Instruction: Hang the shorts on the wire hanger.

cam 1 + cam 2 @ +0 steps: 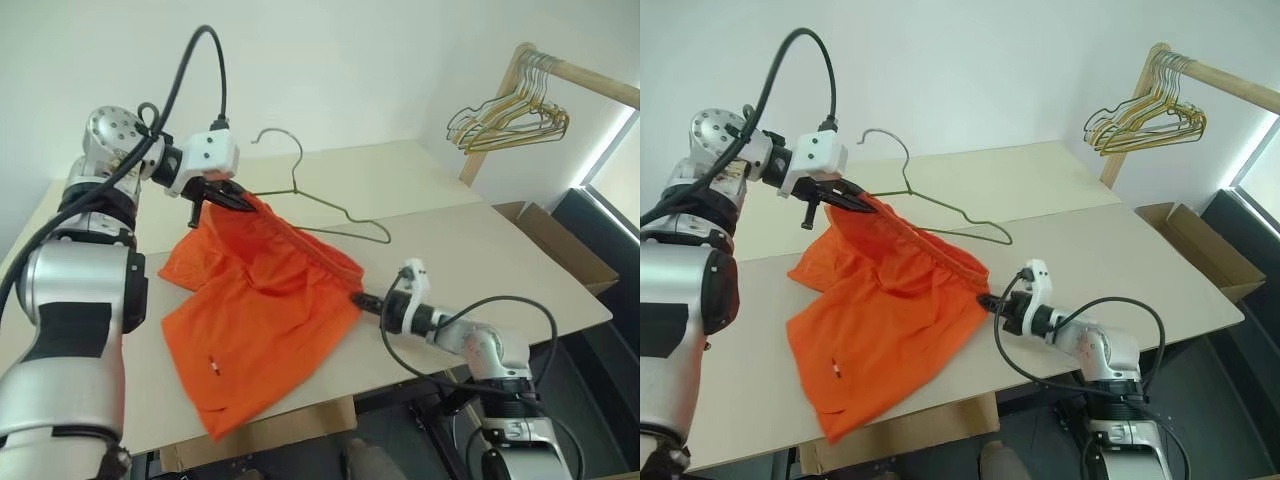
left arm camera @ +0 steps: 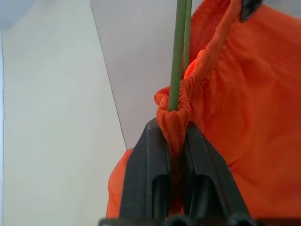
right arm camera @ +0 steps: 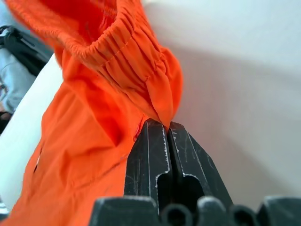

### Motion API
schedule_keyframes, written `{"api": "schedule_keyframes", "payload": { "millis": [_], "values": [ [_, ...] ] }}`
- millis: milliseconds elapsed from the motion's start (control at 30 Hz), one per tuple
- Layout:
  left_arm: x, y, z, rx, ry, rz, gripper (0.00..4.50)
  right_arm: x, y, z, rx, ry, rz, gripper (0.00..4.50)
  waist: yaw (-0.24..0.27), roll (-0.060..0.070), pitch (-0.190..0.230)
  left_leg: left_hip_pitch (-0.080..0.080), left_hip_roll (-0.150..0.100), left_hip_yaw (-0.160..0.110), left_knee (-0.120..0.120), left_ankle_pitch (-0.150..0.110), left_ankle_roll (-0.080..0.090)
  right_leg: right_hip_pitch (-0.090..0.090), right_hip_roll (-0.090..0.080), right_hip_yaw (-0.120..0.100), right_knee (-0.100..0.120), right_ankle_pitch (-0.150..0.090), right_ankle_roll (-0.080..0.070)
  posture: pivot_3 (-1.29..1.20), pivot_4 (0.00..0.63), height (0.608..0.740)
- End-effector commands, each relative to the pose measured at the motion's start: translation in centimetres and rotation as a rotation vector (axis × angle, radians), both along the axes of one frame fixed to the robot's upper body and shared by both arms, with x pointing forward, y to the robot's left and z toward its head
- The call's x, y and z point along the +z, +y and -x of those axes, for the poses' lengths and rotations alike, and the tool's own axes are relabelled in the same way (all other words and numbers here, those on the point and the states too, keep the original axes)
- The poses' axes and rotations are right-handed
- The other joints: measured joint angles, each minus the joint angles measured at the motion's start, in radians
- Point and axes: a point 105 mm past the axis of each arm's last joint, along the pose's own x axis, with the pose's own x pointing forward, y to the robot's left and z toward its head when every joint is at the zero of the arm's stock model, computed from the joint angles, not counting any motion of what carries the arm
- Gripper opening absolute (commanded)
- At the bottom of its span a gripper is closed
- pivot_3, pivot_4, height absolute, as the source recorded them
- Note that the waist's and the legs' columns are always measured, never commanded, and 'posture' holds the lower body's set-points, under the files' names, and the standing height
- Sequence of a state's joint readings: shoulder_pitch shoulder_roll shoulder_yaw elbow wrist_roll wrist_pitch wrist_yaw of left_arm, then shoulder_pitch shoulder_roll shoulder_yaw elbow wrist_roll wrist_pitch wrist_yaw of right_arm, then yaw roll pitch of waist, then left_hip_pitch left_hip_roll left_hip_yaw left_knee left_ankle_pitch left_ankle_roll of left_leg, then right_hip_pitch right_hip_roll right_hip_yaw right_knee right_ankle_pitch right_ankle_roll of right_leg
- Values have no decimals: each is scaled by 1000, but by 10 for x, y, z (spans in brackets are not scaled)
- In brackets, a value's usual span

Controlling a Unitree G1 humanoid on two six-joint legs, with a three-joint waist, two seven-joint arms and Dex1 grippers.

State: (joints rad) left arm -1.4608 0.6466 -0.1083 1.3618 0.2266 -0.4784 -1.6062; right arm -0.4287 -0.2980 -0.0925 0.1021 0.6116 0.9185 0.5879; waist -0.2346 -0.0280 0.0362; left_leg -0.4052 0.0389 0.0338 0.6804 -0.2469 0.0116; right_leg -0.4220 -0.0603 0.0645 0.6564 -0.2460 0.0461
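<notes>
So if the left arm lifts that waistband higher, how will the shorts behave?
Probably floppy: the shorts sag in folds from the left gripper to the table. Likely light, being thin. The right gripper, shut on the waistband's edge, could slip off.

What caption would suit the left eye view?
Two hands stretch the orange shorts by the waistband, the left hand also pinching the wire hanger, the right hand low.
</notes>
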Motion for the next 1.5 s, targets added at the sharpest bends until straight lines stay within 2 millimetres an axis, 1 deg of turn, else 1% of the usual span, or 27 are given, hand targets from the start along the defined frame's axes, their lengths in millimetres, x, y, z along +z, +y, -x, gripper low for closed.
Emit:
{"api": "schedule_keyframes", "payload": {
  "millis": [33,133,267,333,400,533,633,700,767,1000,1133,1200,1233,1300,1367,1400,1467,1500],
  "values": [
    [34,9,4,0,-112,15,52,8,-21,-13,-53,-59,65,48,0,0,0,0,0,-1,0,0,0,0,0,0,0,0,0,-159,0,740],
    [34,18,6,17,-118,-10,52,10,-32,-19,-61,-70,94,48,1,0,0,0,-1,-1,0,0,0,0,0,1,0,0,0,-146,0,740],
    [30,34,9,36,-131,-93,52,14,-44,-27,-66,-90,126,48,3,0,0,0,-2,-1,0,0,0,0,-1,1,0,0,0,-124,0,740],
    [31,38,10,48,-131,-87,52,17,-47,-30,-65,-93,123,48,5,0,0,0,-1,-1,0,0,0,0,0,1,1,0,0,-119,0,740],
    [31,41,11,54,-132,-87,52,18,-48,-31,-61,-98,128,48,7,0,0,0,-1,-1,0,0,0,0,0,1,1,0,0,-113,0,740],
    [27,51,14,65,-138,-156,52,20,-46,-32,-36,-108,145,48,12,0,0,0,-2,-1,0,0,0,0,-1,1,1,0,0,-104,0,740],
    [26,54,14,78,-130,-150,52,21,-47,-33,-30,-111,155,48,20,0,0,0,-2,-1,0,0,0,0,0,1,1,0,0,-103,0,740],
    [22,59,15,81,-133,-189,52,23,-49,-33,-25,-119,168,48,27,0,0,0,-2,-1,0,0,0,0,0,1,1,0,0,-103,0,740],
    [16,64,13,104,-143,-233,52,27,-50,-34,-22,-131,177,48,30,0,0,0,-2,-1,0,0,0,0,0,1,1,0,0,-103,0,740],
    [6,66,6,140,-159,-257,52,45,-55,-32,10,-198,231,48,42,0,0,-1,-2,-1,0,0,0,0,-1,1,1,0,0,-116,0,740],
    [1,66,1,161,-196,-288,52,61,-55,-27,54,-280,300,48,47,0,0,-1,-2,-1,0,0,0,0,-1,1,1,0,0,-118,0,740],
    [-3,64,1,140,-191,-287,52,81,-52,-24,106,-371,370,48,50,0,0,-1,-2,-1,0,0,0,0,-1,1,1,0,0,-124,0,740],
    [-5,61,1,135,-191,-275,52,94,-49,-22,140,-434,404,48,52,0,0,-1,-2,-1,0,0,0,0,-1,1,1,0,0,-124,0,740],
    [-6,56,-1,121,-200,-247,52,120,-43,-20,185,-522,435,48,52,1,0,-1,-2,0,0,0,0,-1,-1,1,0,0,0,-128,0,740],
    [-5,50,-5,133,-227,-202,52,141,-39,-19,217,-590,470,48,53,1,0,-1,-2,0,0,0,0,-1,-1,1,0,0,0,-134,0,740],
    [-4,48,-8,146,-241,-177,52,149,-36,-18,235,-622,490,48,53,1,0,-1,-2,0,1,0,0,-1,-1,1,0,0,0,-134,0,740],
    [-2,44,-11,153,-272,-138,52,158,-32,-17,263,-666,538,48,54,0,0,-1,-2,0,1,0,0,-1,-1,1,0,0,0,-138,0,740],
    [1,41,-13,177,-276,-75,52,163,-27,-17,281,-679,554,48,53,0,0,-1,-1,0,0,0,0,-1,-1,1,0,0,0,-139,0,740]
  ]
}}
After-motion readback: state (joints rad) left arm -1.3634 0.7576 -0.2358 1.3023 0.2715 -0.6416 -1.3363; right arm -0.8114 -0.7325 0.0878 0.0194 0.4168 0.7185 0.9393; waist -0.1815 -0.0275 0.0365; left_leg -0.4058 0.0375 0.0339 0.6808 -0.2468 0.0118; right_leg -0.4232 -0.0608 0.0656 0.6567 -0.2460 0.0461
